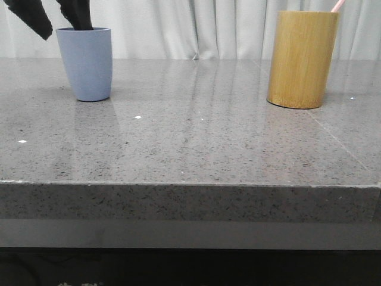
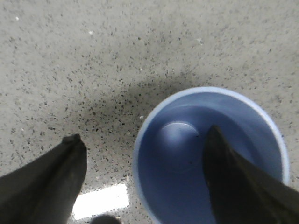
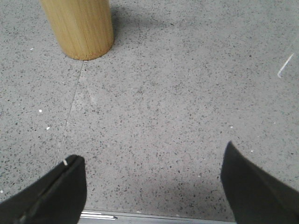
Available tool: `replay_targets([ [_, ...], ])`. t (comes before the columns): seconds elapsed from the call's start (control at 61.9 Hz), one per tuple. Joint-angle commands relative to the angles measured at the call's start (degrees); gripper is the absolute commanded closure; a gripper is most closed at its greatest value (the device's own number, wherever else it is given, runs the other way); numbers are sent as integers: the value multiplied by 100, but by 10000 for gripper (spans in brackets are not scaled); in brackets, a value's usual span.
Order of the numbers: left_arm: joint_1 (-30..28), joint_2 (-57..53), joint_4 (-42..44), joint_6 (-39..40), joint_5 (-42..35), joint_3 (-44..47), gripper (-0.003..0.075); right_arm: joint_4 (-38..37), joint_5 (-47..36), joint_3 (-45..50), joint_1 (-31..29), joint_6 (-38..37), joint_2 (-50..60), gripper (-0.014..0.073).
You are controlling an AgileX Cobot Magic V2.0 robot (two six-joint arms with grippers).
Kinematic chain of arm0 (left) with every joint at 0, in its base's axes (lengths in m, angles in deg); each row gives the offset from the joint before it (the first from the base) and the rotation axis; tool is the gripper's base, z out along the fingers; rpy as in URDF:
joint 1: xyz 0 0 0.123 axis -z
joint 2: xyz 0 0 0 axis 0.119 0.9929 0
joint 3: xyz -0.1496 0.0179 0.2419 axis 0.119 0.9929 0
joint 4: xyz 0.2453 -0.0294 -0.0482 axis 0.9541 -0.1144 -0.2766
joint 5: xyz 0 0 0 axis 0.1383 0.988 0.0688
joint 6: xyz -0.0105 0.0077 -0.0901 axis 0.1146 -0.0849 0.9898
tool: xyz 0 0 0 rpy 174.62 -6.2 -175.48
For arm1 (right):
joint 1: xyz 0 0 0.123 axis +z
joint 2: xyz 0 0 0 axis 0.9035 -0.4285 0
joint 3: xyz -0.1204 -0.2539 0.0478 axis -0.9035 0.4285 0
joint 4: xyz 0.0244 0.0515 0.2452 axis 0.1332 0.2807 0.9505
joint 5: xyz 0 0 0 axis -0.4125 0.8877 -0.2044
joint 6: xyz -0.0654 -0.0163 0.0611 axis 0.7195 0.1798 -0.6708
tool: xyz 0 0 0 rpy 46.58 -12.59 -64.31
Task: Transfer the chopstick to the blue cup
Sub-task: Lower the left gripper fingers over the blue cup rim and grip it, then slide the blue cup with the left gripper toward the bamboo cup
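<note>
The blue cup (image 1: 85,63) stands upright at the far left of the grey stone table. My left gripper (image 1: 59,21) is open above it, one finger inside the cup's mouth and the other outside its rim. In the left wrist view the cup (image 2: 187,154) is empty and the left gripper (image 2: 142,135) straddles its rim. A pink chopstick tip (image 1: 337,5) sticks out of the tan bamboo holder (image 1: 301,58) at the far right. My right gripper (image 3: 152,156) is open and empty above bare table, with the bamboo holder (image 3: 79,25) beyond it.
The table's front edge (image 1: 190,185) runs across the front view. A white curtain (image 1: 196,27) hangs behind the table. A seam in the stone top (image 3: 70,114) runs from the bamboo holder toward my right gripper.
</note>
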Motion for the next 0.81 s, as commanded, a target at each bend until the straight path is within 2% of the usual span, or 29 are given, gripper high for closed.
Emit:
replay_targets([
  [0.0, 47, -209, -13, 99, -121, -302, 264, -16, -336, -181, -24, 39, -25, -8],
  [0.259, 47, -107, -13, 148, -120, -366, 521, -16, -336, -181, -24, 39, -25, -8],
  [0.436, 47, -107, -13, 148, -98, -366, 656, -16, -336, -181, -24, 39, -25, -8],
  [0.598, 47, -107, -13, 148, -86, -392, 739, -16, -336, -181, -24, 39, -25, -8],
  [0.792, 81, -107, -101, 148, 137, -691, 739, -16, -336, -181, -24, 39, -25, -8],
])
